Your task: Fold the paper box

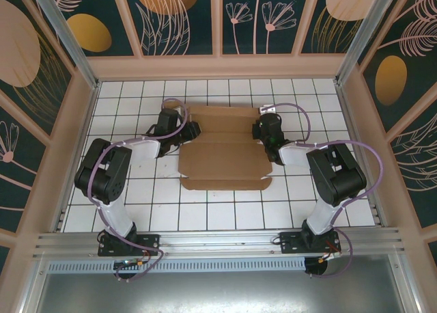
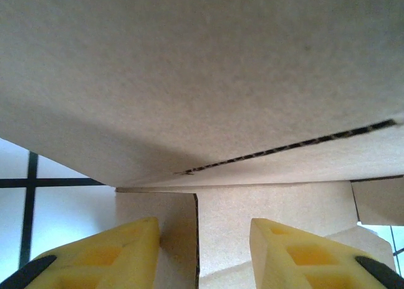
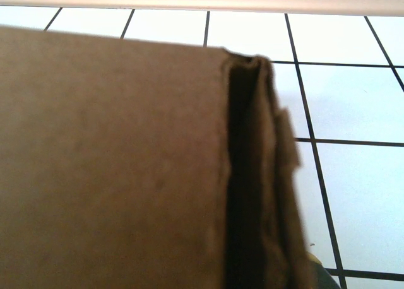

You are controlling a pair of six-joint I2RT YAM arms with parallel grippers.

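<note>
The box [image 1: 222,159] lies mostly flat in the middle of the tiled table [image 1: 157,210], its long edges running left to right. A narrow flap forms its near edge, and a broader panel reaches toward the far wall [image 1: 218,65].

The left gripper [image 1: 193,130] sits at the box's left edge, toward the far corner. In the left wrist view its yellow pads [image 2: 120,254] are spread apart, with cardboard [image 2: 189,81] showing behind the gap and a raised panel slanting close overhead. A perforated crease runs across that panel, and white tile shows past the cardboard's left edge.

The right gripper [image 1: 261,130] sits at the box's right edge, opposite the left one. I cannot tell whether its fingers are spread or pressed together. The right wrist view shows the box [image 3: 113,163] very close. Its right edge is folded into layers with a dark slit between them, and bare tiles lie beyond it to the right.

Bare tiles lie between the box's near edge and the arm bases, with more open tiles on the left and right. A thinner strip of tiles separates the far edge from the wall.
</note>
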